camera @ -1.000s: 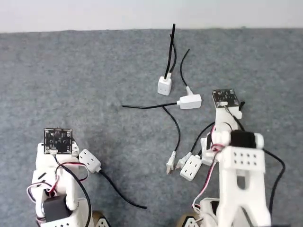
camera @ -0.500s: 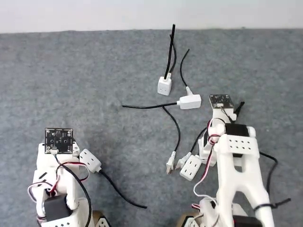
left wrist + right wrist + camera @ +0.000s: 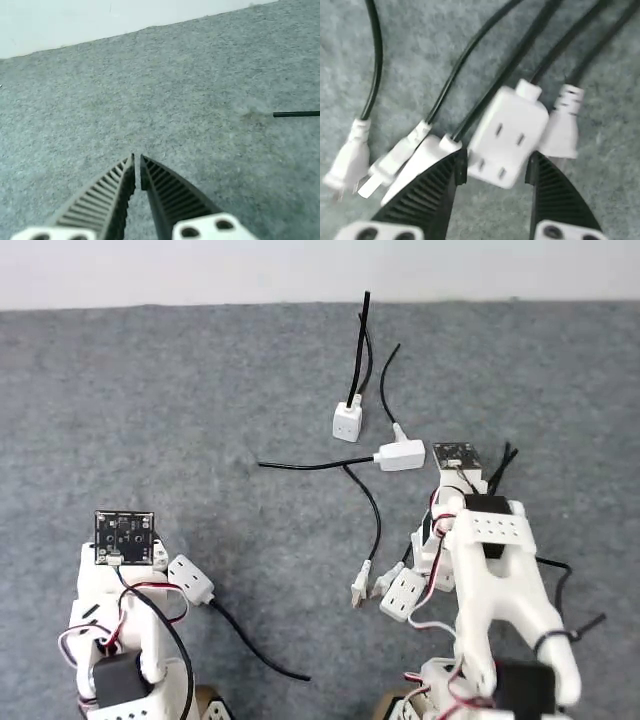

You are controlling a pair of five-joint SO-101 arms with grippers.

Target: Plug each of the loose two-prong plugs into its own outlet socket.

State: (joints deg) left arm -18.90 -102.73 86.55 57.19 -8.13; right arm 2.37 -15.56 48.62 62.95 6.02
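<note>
Frankly, the high view hides much: the right arm (image 3: 497,570) lies over its own gripper, and both arms are cut off at the 6 o'clock edge of the desk (image 3: 150,390). In the right wrist view a white piece (image 3: 417,162) runs under one finger, and I cannot tell whether it is a plug or a socket.

The outlet socket (image 3: 507,134) is a white, rounded block with paired slots on its face and a black cable (image 3: 520,50) leaving its far end. Beside it lie the first plug (image 3: 347,162) and the second plug (image 3: 392,162), both white with short metal prongs. A third plug (image 3: 559,131) sits just beside the socket's other flank.

The right gripper (image 3: 495,161) is part open and holds nothing; its fingers stand either side of the outlet socket's near end, close to it. In the high view this socket sits at about 5 o'clock on the desk, with the first and second plugs just beside it at its 9 o'clock.

The left gripper (image 3: 137,164) is closed to a sliver, with nothing in it, over the grey desk. The left arm (image 3: 120,640) sits at 7 o'clock, with a second socket (image 3: 190,579) just beside it.
</note>
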